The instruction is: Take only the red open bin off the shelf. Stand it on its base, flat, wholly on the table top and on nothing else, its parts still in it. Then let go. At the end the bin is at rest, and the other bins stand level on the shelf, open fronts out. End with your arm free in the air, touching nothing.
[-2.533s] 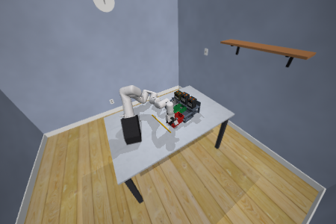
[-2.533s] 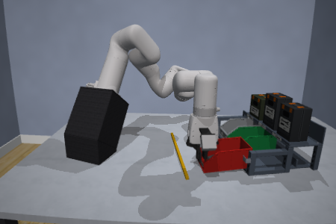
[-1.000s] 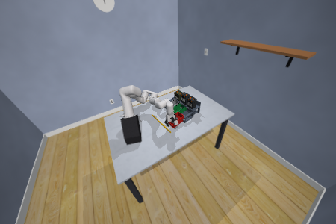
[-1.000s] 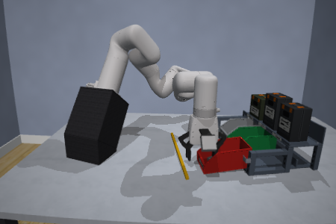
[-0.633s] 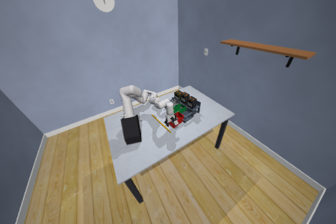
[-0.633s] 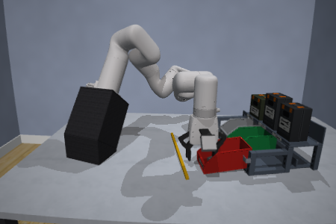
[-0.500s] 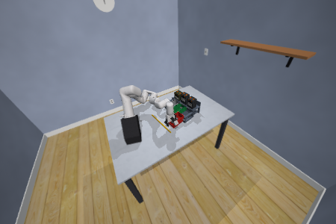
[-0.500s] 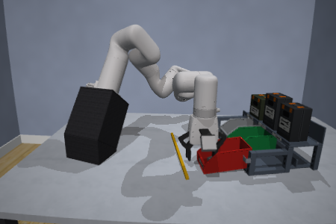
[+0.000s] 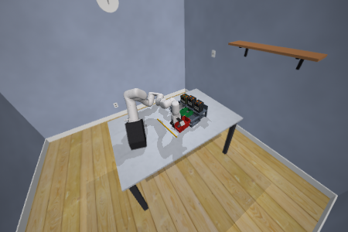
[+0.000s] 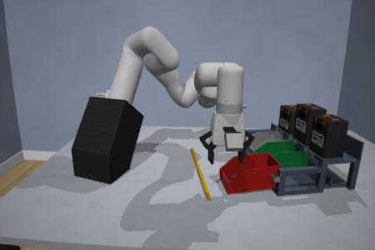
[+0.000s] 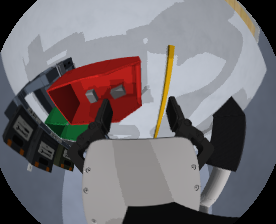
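Observation:
The red open bin [image 9: 181, 127] [image 10: 250, 173] [image 11: 98, 86] stands on the grey table top [image 9: 155, 160] [image 10: 83, 210], close against the front of the low grey shelf rack [image 10: 308, 177] [image 9: 199, 117]. Small grey parts [image 11: 90, 96] lie inside it. My gripper [image 10: 226, 159] [image 11: 139, 104] [image 9: 176, 119] is open and empty. It hangs over the bin's rear left corner, one finger over the bin and the other outside it. A green bin and a grey bin sit on the rack's lower level. Dark bins [image 10: 327, 135] [image 9: 192, 100] stand on its top level.
A thin yellow strip [image 10: 201, 173] [image 11: 165, 86] [image 9: 167, 127] lies on the table left of the red bin. The arm's black base block [image 10: 106, 139] [image 9: 135, 134] stands at the left. A wooden wall shelf [image 9: 276, 50] hangs high on the right wall.

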`<action>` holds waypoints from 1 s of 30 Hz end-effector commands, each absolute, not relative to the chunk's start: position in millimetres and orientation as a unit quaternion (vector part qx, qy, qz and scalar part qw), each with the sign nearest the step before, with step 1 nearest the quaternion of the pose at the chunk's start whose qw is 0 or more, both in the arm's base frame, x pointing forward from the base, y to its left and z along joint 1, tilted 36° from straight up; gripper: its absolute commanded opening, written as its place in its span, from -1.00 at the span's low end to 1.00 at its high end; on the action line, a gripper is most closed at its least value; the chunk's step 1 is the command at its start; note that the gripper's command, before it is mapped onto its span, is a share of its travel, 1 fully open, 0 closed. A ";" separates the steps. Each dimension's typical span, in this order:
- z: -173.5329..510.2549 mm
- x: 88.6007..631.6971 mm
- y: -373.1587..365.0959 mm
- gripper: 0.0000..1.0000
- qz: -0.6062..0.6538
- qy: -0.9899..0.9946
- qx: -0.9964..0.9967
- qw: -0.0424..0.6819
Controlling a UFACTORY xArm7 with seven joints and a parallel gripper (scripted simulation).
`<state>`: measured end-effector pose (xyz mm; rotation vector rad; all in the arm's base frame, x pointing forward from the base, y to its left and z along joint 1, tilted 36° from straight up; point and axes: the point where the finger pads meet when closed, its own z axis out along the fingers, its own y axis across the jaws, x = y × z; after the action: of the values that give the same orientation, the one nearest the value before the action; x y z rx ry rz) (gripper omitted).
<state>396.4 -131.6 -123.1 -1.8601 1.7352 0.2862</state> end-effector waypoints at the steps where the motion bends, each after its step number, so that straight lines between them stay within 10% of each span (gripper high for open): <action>1: -119.5 395.8 -133.9 1.00 0.106 0.649 -0.696 0.287; 30: -99.0 390.3 -147.5 1.00 0.106 0.649 -0.696 0.287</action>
<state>389.7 -146.6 -99.1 -1.8619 1.7319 0.2906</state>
